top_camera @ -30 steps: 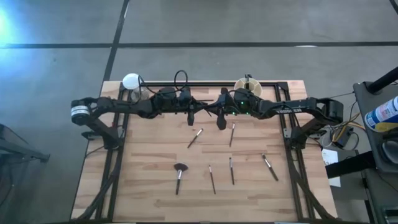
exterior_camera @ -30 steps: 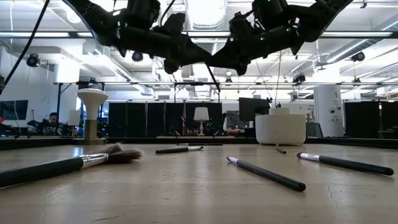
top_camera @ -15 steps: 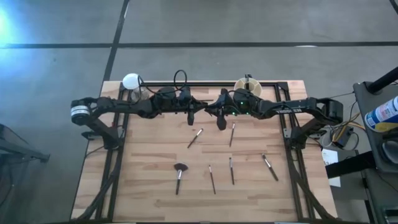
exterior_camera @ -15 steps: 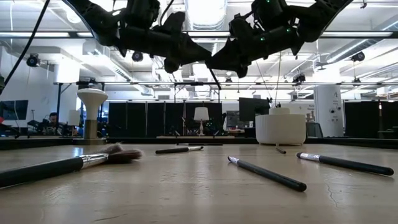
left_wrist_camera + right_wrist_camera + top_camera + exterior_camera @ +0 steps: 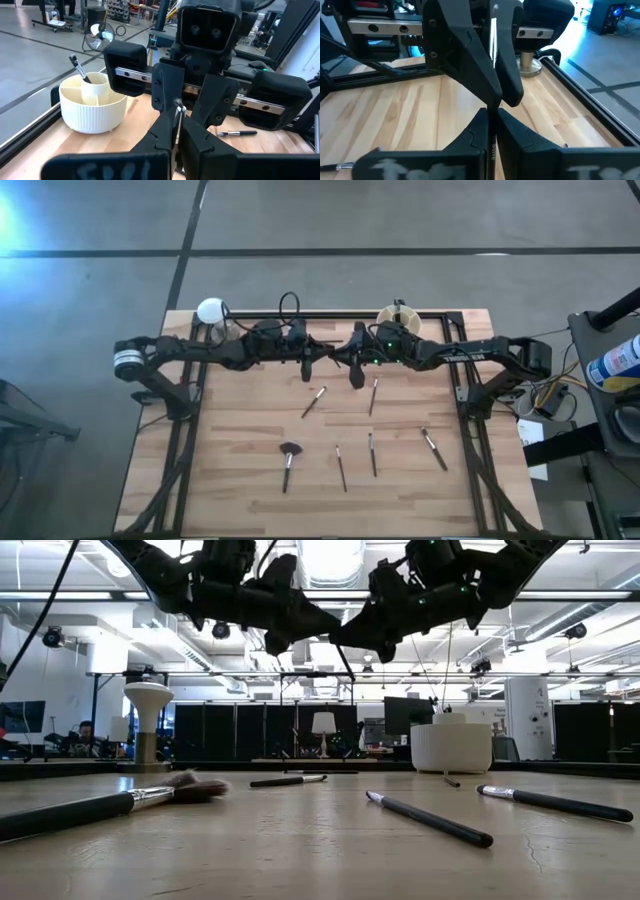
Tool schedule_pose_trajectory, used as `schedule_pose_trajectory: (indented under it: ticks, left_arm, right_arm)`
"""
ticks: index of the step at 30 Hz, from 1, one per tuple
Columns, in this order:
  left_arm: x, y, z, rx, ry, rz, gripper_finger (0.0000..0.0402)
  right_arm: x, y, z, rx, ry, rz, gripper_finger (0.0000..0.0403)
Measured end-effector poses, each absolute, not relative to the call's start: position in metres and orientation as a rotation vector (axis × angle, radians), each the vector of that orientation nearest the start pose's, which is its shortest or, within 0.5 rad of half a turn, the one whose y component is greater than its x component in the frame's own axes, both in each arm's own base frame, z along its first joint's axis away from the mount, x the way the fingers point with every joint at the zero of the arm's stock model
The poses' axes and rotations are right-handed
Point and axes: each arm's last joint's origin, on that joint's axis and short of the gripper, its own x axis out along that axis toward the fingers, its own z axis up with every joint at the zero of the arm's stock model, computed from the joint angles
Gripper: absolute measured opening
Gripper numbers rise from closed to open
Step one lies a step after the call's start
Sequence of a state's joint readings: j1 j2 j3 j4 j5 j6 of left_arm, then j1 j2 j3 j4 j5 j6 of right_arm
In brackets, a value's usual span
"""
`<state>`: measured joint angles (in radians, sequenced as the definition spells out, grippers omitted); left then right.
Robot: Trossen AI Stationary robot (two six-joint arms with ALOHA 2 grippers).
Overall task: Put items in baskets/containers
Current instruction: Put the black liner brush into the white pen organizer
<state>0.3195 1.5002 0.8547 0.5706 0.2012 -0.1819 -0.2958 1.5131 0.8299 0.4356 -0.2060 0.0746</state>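
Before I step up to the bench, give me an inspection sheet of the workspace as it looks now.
Surface: wooden table, flat, no spills seen.
Job's things: seven brushes lying loose on the table; white cup at the back holding one brush.
Clutter: white disc on a stand, back left corner.
Grippers: left gripper and right gripper meet tip to tip above the table, both shut, apparently on one thin brush.
Cables: black loop above the left arm; loose wires off the right side.
Surroundings: open workshop; seated person far behind.
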Motion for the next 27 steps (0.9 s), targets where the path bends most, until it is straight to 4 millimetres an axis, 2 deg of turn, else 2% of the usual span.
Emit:
schedule_pose_trajectory:
  ticks: [3,9,13,20,27]
  left_arm:
    - [0.314,0.099,0.261,-0.235,0.053,0.135,0.0025]
    - [0.302,0.104,0.269,-0.235,0.017,0.162,0.0100]
    - [0.294,0.107,0.259,-0.230,0.004,0.174,0.0119]
    - [0.277,0.105,0.234,-0.251,-0.063,0.181,0.0122]
    - [0.266,0.101,0.219,-0.271,-0.084,0.188,0.0123]
  right_arm:
    - [0.313,-0.090,0.235,0.115,0.234,-0.120,0.0015]
    - [0.296,-0.093,0.223,0.076,0.231,-0.211,0.0013]
    - [0.269,-0.097,0.217,0.066,0.204,-0.304,0.0013]
    - [0.210,-0.105,0.211,0.020,0.170,-0.586,0.0012]
    - [0.157,-0.116,0.199,0.022,0.132,-0.818,0.0011]
